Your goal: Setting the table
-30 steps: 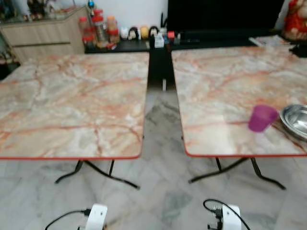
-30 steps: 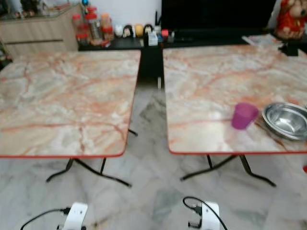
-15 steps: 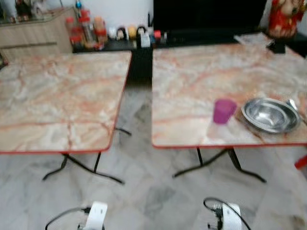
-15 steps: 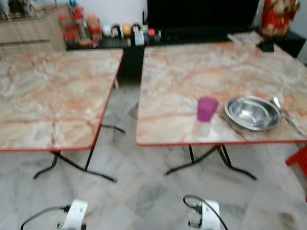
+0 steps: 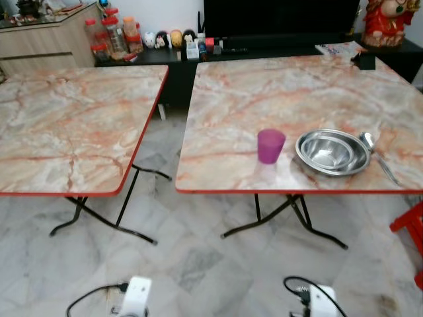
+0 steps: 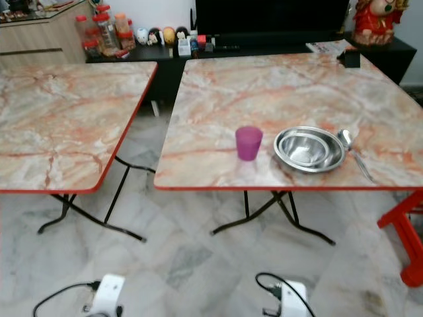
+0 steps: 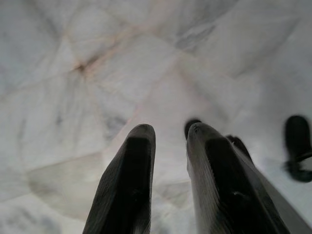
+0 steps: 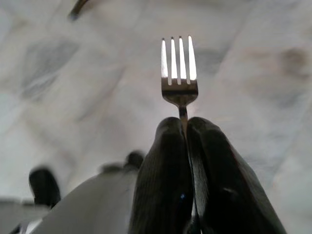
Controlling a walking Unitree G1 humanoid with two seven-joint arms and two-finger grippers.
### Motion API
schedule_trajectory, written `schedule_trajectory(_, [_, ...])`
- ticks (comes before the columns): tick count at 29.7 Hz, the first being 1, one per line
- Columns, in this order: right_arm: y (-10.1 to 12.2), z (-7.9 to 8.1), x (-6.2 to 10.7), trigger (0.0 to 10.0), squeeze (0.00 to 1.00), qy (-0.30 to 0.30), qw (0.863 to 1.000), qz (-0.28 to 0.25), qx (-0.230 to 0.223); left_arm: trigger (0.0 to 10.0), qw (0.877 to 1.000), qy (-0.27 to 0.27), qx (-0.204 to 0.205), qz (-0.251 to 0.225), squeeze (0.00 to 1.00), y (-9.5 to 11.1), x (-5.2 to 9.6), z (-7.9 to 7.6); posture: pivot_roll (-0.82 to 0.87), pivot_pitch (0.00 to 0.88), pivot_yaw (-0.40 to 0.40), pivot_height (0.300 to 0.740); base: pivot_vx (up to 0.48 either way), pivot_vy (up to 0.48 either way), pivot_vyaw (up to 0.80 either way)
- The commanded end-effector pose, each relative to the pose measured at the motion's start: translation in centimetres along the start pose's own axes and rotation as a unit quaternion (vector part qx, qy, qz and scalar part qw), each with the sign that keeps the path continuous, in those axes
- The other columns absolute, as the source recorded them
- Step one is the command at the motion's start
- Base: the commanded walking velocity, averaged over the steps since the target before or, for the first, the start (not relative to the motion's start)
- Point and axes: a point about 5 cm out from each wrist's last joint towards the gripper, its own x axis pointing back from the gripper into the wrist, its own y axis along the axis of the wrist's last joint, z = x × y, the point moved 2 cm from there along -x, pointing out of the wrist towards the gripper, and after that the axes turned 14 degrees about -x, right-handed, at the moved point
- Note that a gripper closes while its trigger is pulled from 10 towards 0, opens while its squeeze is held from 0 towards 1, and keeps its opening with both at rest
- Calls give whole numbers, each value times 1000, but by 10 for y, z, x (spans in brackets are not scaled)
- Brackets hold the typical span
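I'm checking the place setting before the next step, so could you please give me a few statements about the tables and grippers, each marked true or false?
1. The right gripper is shut on a fork. True.
2. The purple cup stands on the robot's-left side of the steel bowl. True.
3. The cup sits inside the bowl. False: it stands beside it on the right-hand table.
4. A spoon lies on the far side of the bowl from the cup. True.
5. The left gripper holds a knife. False: it is empty, fingers slightly apart, over the floor.
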Motion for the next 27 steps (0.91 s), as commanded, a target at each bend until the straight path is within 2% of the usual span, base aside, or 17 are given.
schedule_trajectory(1, [1, 13, 0, 10000, 0, 15, 1000, -6, -8, 10000, 1000, 11, -3, 13, 0, -9, 1, 12, -84, 0, 41, 740, 0, -311, 0])
schedule_trajectory(24, [2, 11, -1, 10000, 0, 10, 1000, -4, -10, 10000, 1000, 11, 4, 10, 0, -7, 1, 12, -84, 0, 44, 740, 0, -308, 0])
schedule_trajectory(27, [2, 11, -1, 10000, 0, 10, 1000, -5, -11, 10000, 1000, 12, 9, 8, 0, -7, 1, 12, -84, 0, 43, 740, 0, -87, 0])
